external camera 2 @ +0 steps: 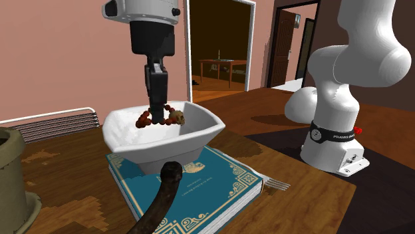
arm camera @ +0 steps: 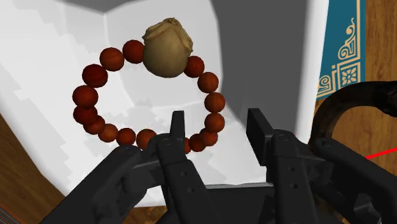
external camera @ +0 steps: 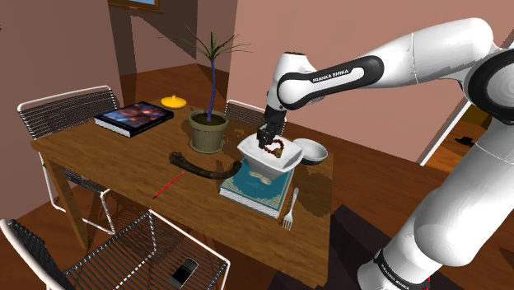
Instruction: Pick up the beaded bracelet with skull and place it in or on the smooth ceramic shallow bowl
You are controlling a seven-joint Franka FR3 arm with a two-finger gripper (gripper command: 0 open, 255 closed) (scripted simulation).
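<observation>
The black two-finger gripper has its fingers spread. One fingertip is just against the red-brown beaded bracelet with a tan skull bead and the other is clear of it, so nothing is pinched. The bracelet is inside the rim of the smooth white square-cornered shallow bowl; whether it touches the bowl's floor I cannot tell. The bowl stands on a teal book with gold ornament, whose cover lettering is unreadable. The white arm reads "FRANKA EMIKA".

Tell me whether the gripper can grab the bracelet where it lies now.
Probably yes. The gripper hangs directly over the bracelet inside the white bowl, fingers apart with a few beads between them. Nothing covers it; only the bowl's wall stands near.
</observation>
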